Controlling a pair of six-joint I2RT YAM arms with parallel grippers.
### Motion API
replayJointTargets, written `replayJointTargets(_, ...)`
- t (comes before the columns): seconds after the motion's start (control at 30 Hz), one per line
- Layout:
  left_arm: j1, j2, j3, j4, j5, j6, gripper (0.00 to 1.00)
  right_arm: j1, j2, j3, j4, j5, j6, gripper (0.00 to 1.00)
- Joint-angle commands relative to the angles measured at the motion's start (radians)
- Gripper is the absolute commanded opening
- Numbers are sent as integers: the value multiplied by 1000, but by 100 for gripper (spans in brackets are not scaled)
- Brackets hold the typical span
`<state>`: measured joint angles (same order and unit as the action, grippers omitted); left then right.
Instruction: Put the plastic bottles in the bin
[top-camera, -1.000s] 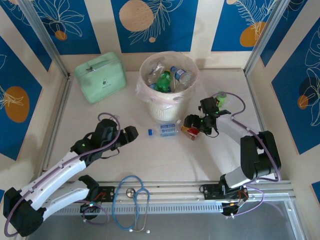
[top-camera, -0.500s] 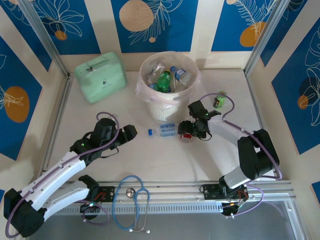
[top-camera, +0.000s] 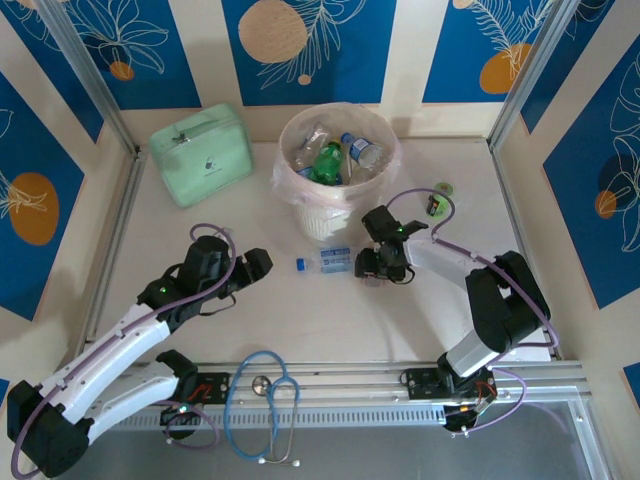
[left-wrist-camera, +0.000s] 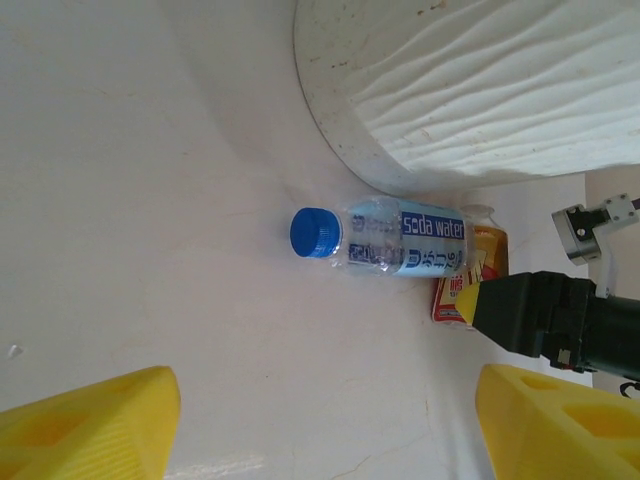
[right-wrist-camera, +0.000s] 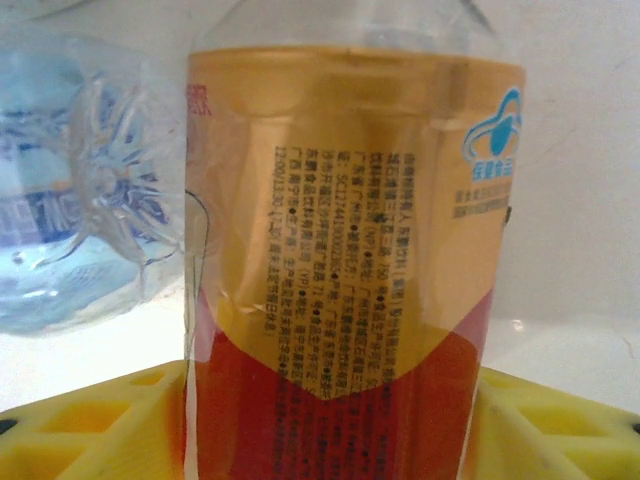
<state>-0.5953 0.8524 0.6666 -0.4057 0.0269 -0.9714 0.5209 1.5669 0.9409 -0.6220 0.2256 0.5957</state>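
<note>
Cream-white and ribbed, the bin (top-camera: 322, 222) stands at the back centre of the pale counter (top-camera: 320, 330), with a clear liner folded over its rim. Several plastic bottles (top-camera: 330, 160) lie inside it, one of them green. Two more are on the counter just in front of the bin's base. One is a blue-capped bottle (left-wrist-camera: 385, 243) lying on its side with the cap pointing left. The other is a red-and-yellow bottle (right-wrist-camera: 340, 260), right against the first bottle's base end.

The right arm (top-camera: 450, 262) reaches in low from the right so that its jaws straddle the red-and-yellow bottle. In the right wrist view, yellow fingers (right-wrist-camera: 100, 420) sit at both edges of the label; whether they are pressing in cannot be told. This placement looks like the start of a pick, taking the bottle across its width to lift it over the rim.

The left arm (top-camera: 130, 330) sits to the left, its jaws released and spread wide. They face the blue-capped bottle from a short way off, probably to stay clear of the other arm.

A mint-green zip case (top-camera: 200, 155) sits back left, a small dark cylinder with a green top (top-camera: 438, 200) is right of the bin, and a stethoscope (top-camera: 265, 400) lies near the arm bases.
</note>
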Motion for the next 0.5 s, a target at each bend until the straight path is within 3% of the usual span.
replayJointTargets(0.0, 16, -13, 11, -10, 19, 2, 78, 31, -14, 12, -22, 16, 1, 61)
replayJointTargets(0.47, 34, -5, 7, -9, 21, 10, 78, 152, -108, -16, -18, -27, -54, 55)
